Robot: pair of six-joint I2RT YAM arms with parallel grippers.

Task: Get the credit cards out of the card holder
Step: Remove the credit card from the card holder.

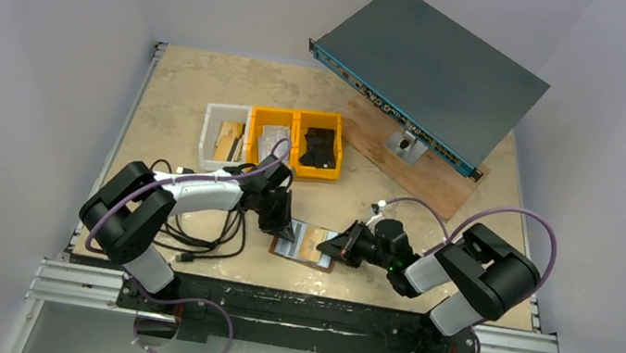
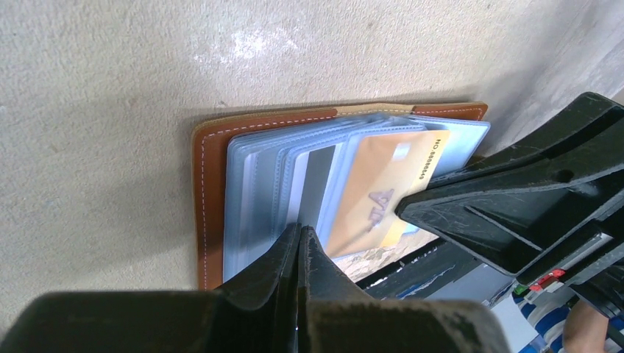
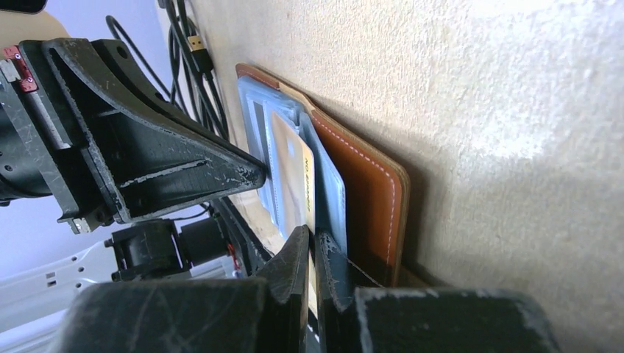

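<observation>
The brown card holder [image 1: 306, 263] [image 2: 210, 206] [image 3: 368, 198] lies open on the table between the arms, its clear pockets facing up. A tan credit card [image 2: 375, 184] [image 3: 298, 184] sticks partly out of a pocket. A white card with a dark stripe [image 2: 316, 184] sits in the pocket beside it. My right gripper [image 3: 310, 239] [image 1: 338, 248] is shut on the tan card's edge. My left gripper [image 2: 300, 229] [image 1: 281, 228] is shut, with nothing between its tips, which rest on the pockets at the holder's left half.
Two yellow bins [image 1: 296, 141] and a white bin [image 1: 224, 135] stand behind the holder, one yellow bin holding a black object [image 1: 320, 148]. A blue-grey rack unit [image 1: 428, 72] leans on a wooden board [image 1: 404, 167] at the back right. Black cables [image 1: 198, 234] lie by the left arm.
</observation>
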